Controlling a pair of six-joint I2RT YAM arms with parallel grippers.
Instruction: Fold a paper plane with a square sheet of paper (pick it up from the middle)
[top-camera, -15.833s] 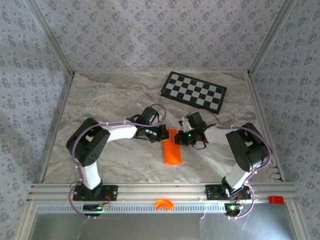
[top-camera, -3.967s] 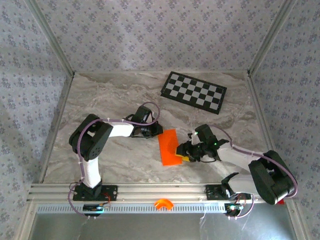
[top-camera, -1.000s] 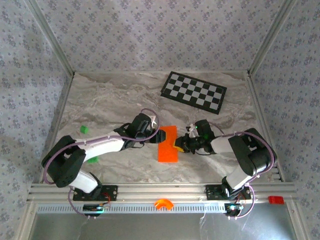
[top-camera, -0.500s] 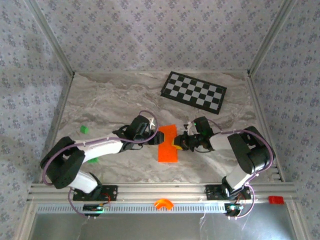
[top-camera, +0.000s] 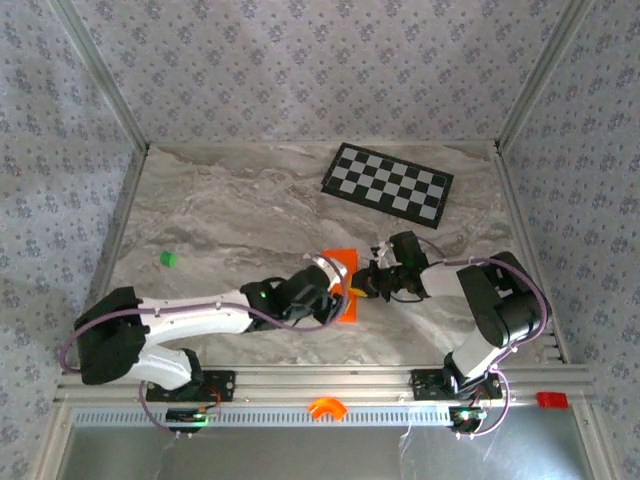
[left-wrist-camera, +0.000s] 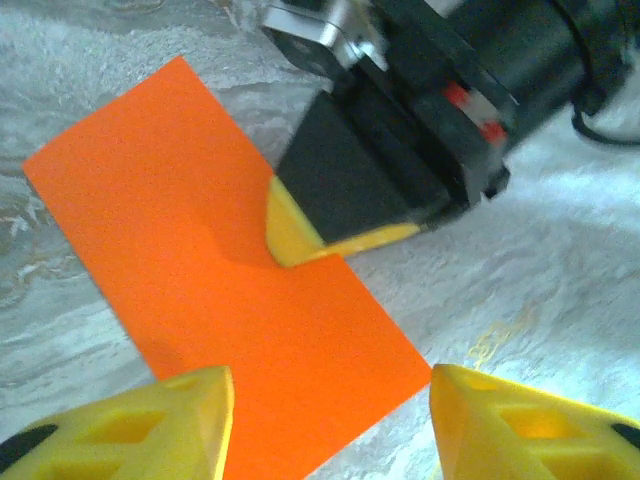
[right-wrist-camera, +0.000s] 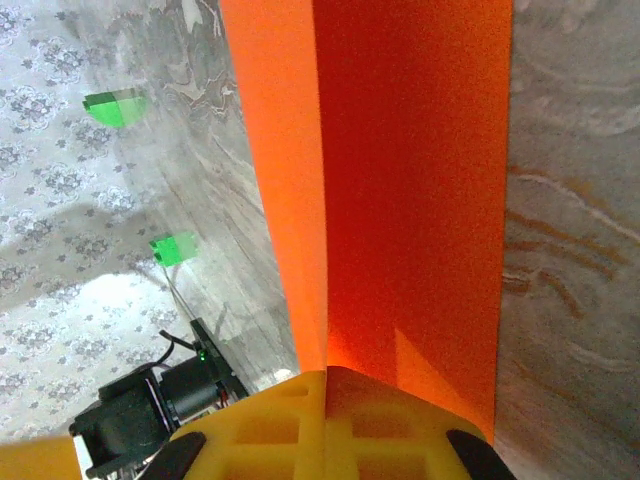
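**Right end effector (left-wrist-camera: 300, 238) clamped on the thin bright orange sheet of paper (left-wrist-camera: 200, 250); left end effector (left-wrist-camera: 330, 420) spread above it.**

The sheet, folded to a long rectangle, lies in the middle of the grey marbled tabletop (top-camera: 220, 210), between the two arms. The right end effector's yellow-tipped black fingers are closed together on one long edge, near its middle. The left end effector's yellow fingers (left-wrist-camera: 130, 425) stand apart, straddling one corner of the sheet and gripping nothing. A black-and-white checkerboard (top-camera: 388, 185) lies well apart, toward the far right.
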